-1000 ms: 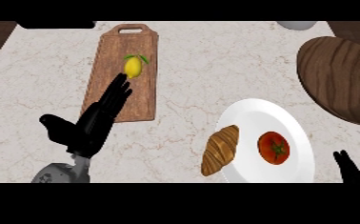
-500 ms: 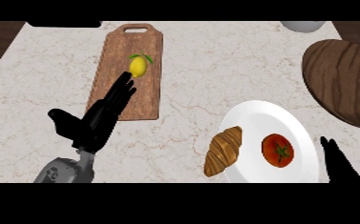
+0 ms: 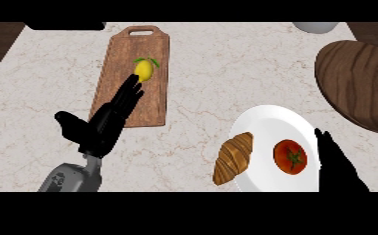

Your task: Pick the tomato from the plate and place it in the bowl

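A red tomato [image 3: 289, 156] with a green stem lies on the white plate [image 3: 267, 120] at the lower right, beside a croissant [image 3: 233, 157]. My right hand [image 3: 334, 166] rises from the lower right edge just right of the tomato, fingers straight and open, not touching it. The dark wooden bowl [image 3: 351, 79] is at the right edge, partly cut off. My left hand [image 3: 107, 119] rests open over the lower part of the cutting board, fingers pointing up toward a lemon.
A wooden cutting board [image 3: 136, 54] with a handle lies at the upper left, a yellow lemon [image 3: 144, 70] on it. A pale round object [image 3: 317, 26] shows at the top right edge. A dark object [image 3: 65, 25] sits at the top left.
My right hand has risen further into view beside the plate, next to the tomato. The view has shifted slightly; my left hand stays open.
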